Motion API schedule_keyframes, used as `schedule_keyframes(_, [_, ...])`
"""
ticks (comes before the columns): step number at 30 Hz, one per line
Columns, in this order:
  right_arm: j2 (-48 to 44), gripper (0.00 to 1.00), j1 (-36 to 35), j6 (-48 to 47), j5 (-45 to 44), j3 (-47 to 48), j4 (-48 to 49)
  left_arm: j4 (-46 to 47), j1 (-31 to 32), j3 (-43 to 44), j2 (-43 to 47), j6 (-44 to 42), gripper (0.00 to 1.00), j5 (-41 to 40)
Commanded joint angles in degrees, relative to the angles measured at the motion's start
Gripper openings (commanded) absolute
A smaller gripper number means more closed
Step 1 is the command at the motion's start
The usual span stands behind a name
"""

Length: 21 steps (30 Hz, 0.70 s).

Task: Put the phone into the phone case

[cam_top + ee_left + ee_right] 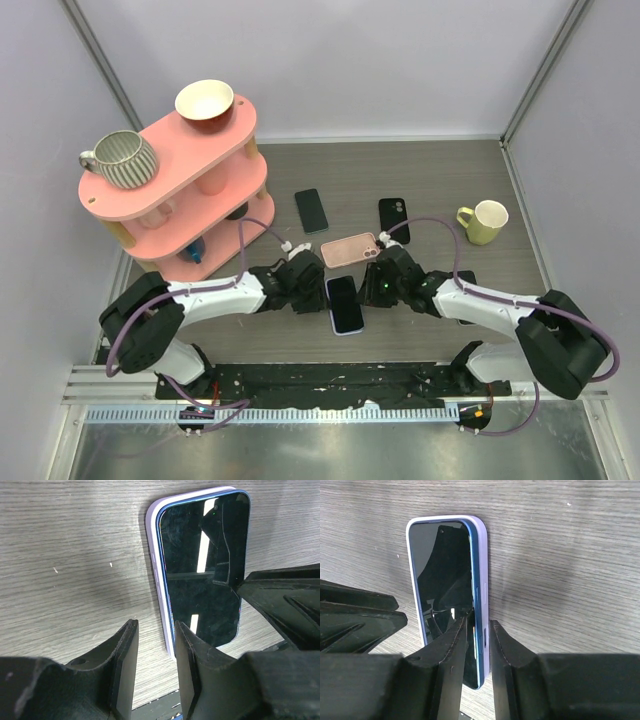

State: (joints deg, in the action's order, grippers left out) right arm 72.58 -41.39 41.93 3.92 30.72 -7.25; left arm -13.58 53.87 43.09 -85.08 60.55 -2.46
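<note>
Seen from above, two robot arms reach inward across a grey wood-grain surface [420, 170] and meet at a phone [345, 303] lying screen up near its front middle. The phone lies on a lavender phone case [152, 540], with its blue frame standing above the case's rim along the right side; it is not pressed fully home. The left tool [156, 630] stands at the phone's left long edge, its fingers a narrow gap apart with bare surface visible between them, holding nothing. The right tool [479, 625] straddles the opposite long edge, one finger over the screen and one outside the case wall, the gap slim; whether it grips that edge cannot be told. Just behind lies a pink phone-shaped slab [349, 249], and further back a dark phone [311, 210] and another dark slab [394, 219]. A yellow mug [486, 221] stands at the right. At the back left, a pink shelf [175, 165] carries a striped mug [122, 160] and a bowl [205, 103].
</note>
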Motion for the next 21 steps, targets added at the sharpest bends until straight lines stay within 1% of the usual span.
schedule_keyframes(1, [0.9, 0.24, 0.3, -1.2, 1.3, -1.2, 4.7, 2.2, -0.4, 2.4, -1.7, -1.8, 0.38, -0.4])
schedule_keyframes(2, [1.0, 0.21, 0.3, -0.9, 1.7, -1.7, 5.5, 2.6, -0.4, 2.3, -1.9, -1.8, 0.38, -0.3])
schedule_keyframes(3, [1.1, 0.14, 0.3, -0.4, 2.7, -2.2, 6.9, 2.8, -0.5, 2.3, -2.6, -1.8, 0.38, 0.2])
schedule_keyframes(5, [1.2, 0.09, 0.3, 0.7, 3.6, -3.8, 9.4, 3.6, -0.5, 2.3, -3.2, -1.8, 0.37, 0.3])
schedule_keyframes(6, [1.3, 0.05, 0.3, 1.7, 4.6, -4.4, 11.4, 3.7, -0.5, 2.3, -3.5, -1.8, 0.37, 0.5])
schedule_keyframes(9, [2.0, 0.04, 0.3, 3.1, 4.9, -6.4, 13.9, 4.4, -0.5, 2.3, -4.8, -1.8, 0.36, 0.5])
schedule_keyframes(12, [2.9, 0.05, 0.3, 3.9, 4.7, -7.4, 15.1, 4.1, -0.5, 3.0, -6.1, -2.1, 0.36, 0.3])
schedule_keyframes(14, [3.4, 0.09, 0.3, 4.7, 4.6, -8.0, 15.6, 4.3, -0.5, 3.0, -6.9, -2.3, 0.36, 0.5])
schedule_keyframes(15, [3.5, 0.13, 0.3, 5.0, 4.6, -8.1, 16.0, 4.8, -0.5, 2.9, -7.1, -2.4, 0.35, 0.8])
schedule_keyframes(18, [3.4, 0.15, 0.3, 6.1, 4.7, -8.4, 17.3, 5.5, -0.5, 2.7, -7.6, -2.2, 0.34, 1.8])
schedule_keyframes(20, [3.5, 0.20, 0.3, 6.5, 4.3, -8.7, 17.8, 5.9, -0.5, 2.4, -7.6, -2.1, 0.34, 2.1])
schedule_keyframes(21, [4.1, 0.26, 0.3, 6.5, 4.0, -8.8, 17.6, 6.0, -0.5, 2.2, -7.5, -2.1, 0.33, 2.1])
